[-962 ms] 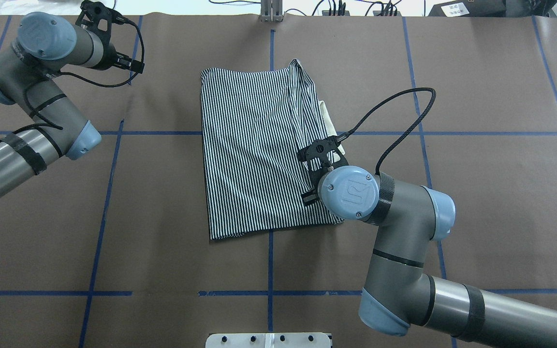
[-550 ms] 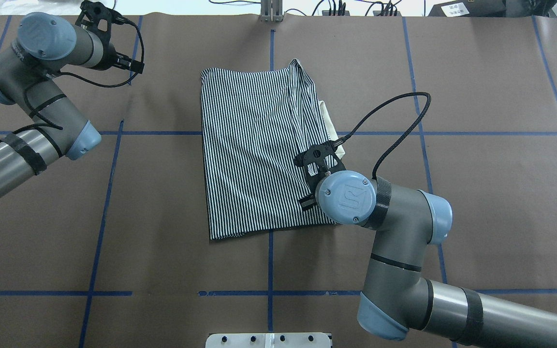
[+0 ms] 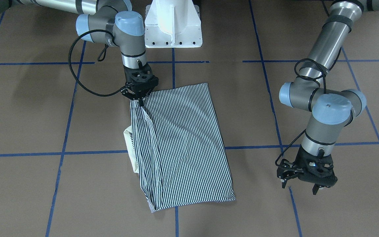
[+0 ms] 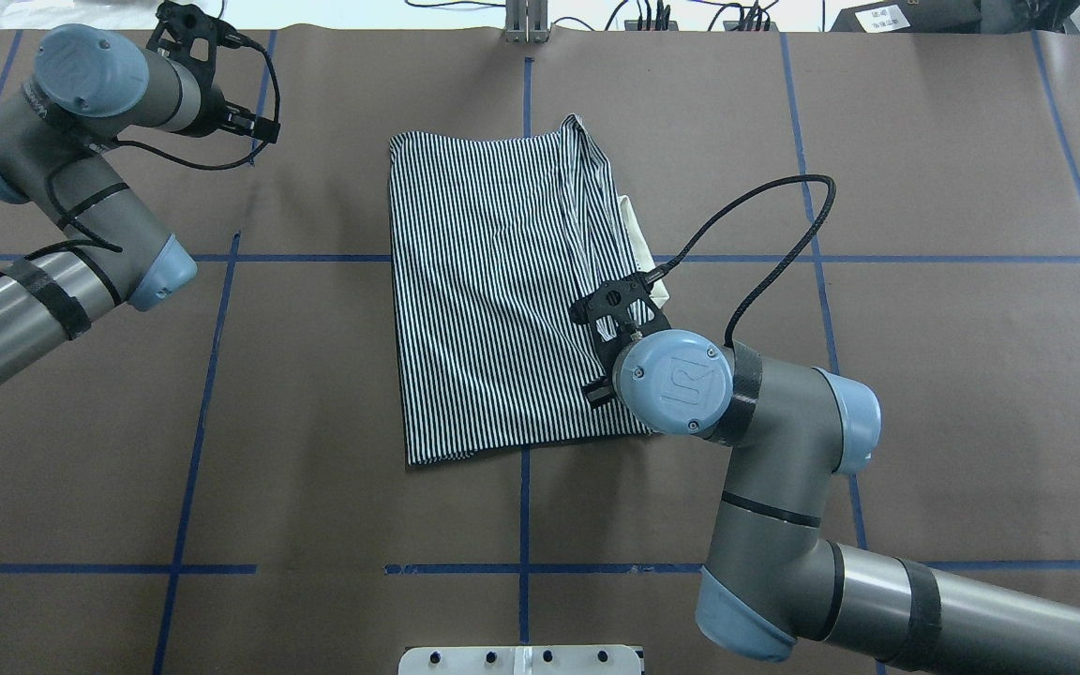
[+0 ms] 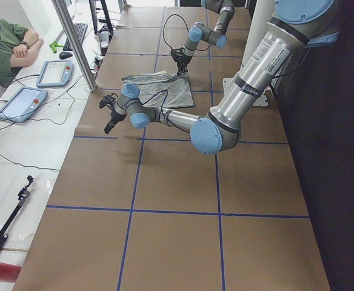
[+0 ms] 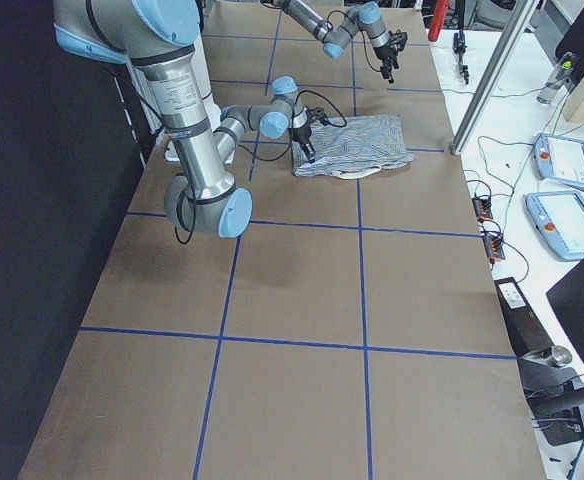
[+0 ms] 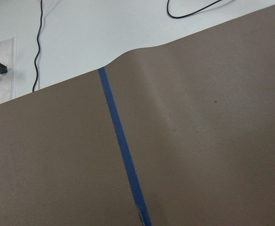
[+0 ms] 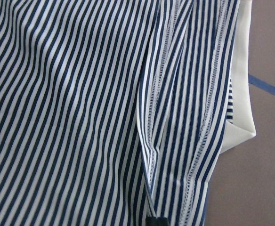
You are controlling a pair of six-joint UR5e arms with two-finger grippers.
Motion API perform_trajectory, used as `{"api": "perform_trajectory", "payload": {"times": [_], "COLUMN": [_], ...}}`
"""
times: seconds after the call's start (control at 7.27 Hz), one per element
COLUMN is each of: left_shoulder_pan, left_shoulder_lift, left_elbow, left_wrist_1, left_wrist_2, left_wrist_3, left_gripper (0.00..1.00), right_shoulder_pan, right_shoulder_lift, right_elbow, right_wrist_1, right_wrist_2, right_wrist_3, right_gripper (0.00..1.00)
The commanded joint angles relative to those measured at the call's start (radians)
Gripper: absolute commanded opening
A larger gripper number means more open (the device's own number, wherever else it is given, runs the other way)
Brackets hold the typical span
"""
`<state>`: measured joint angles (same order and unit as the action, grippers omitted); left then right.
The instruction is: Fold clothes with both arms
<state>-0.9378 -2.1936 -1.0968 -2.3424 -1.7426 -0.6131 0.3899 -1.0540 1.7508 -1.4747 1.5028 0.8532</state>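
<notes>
Brown table (image 4: 971,422), blue tape grid (image 4: 523,506)

Navy-and-white striped polo shirt (image 4: 493,291) with cream collar (image 4: 638,239) on brown table (image 4: 924,394) crossed by blue tape (image 4: 971,258).

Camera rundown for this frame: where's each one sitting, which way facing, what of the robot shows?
Front-facing: across the table, looking steeply down at the robot; right arm, right gripper pinching the polo shirt, left arm, left gripper open.
Overhead: behind the robot, facing forward and down; both arms.
Exterior left: robot's-left table end; left arm near.
Exterior right: opposite end; right arm near.
Left wrist: down on brown table and blue tape; no fingers.
Right wrist: close on stripes and cream collar.
Shared: front-facing and overhead show the shirt, mirrored.
</notes>
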Motion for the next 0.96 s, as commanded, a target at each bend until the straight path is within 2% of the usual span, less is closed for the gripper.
{"api": "perform_trajectory", "payload": {"times": [0.0,0.14,0.41,0.55,0.69,0.83], "left_shoulder_pan": [0.002,0.004,0.004,0.004,0.004,0.004], "left_shoulder_lift": [0.0,0.0,0.0,0.0,0.0,-0.002], "left_elbow": [0.0,0.0,0.0,0.0,0.0,-0.003], "left_wrist_1": [0.0,0.0,0.0,0.0,0.0,0.0], "left_wrist_2": [0.0,0.0,0.0,0.0,0.0,-0.002], "left_wrist_3": [-0.001,-0.001,-0.001,-0.001,-0.001,-0.001], "left_gripper": [1.0,1.0,1.0,1.0,1.0,1.0], "right_shoulder_pan": [0.004,0.003,-0.017,-0.02,-0.02,-0.005], "right_shoulder_lift": [-0.049,-0.082,-0.101,-0.1,-0.098,-0.093], "right_elbow": [0.05,0.079,0.079,0.073,0.075,0.094], "right_wrist_1": [0.001,-0.001,0.001,0.001,0.001,0.001], "right_wrist_2": [-0.003,-0.003,-0.009,-0.007,-0.007,-0.004], "right_wrist_3": [-0.01,-0.005,0.006,0.006,0.006,0.004], "right_gripper": [0.0,0.0,0.01,0.59,1.0,1.0]}}
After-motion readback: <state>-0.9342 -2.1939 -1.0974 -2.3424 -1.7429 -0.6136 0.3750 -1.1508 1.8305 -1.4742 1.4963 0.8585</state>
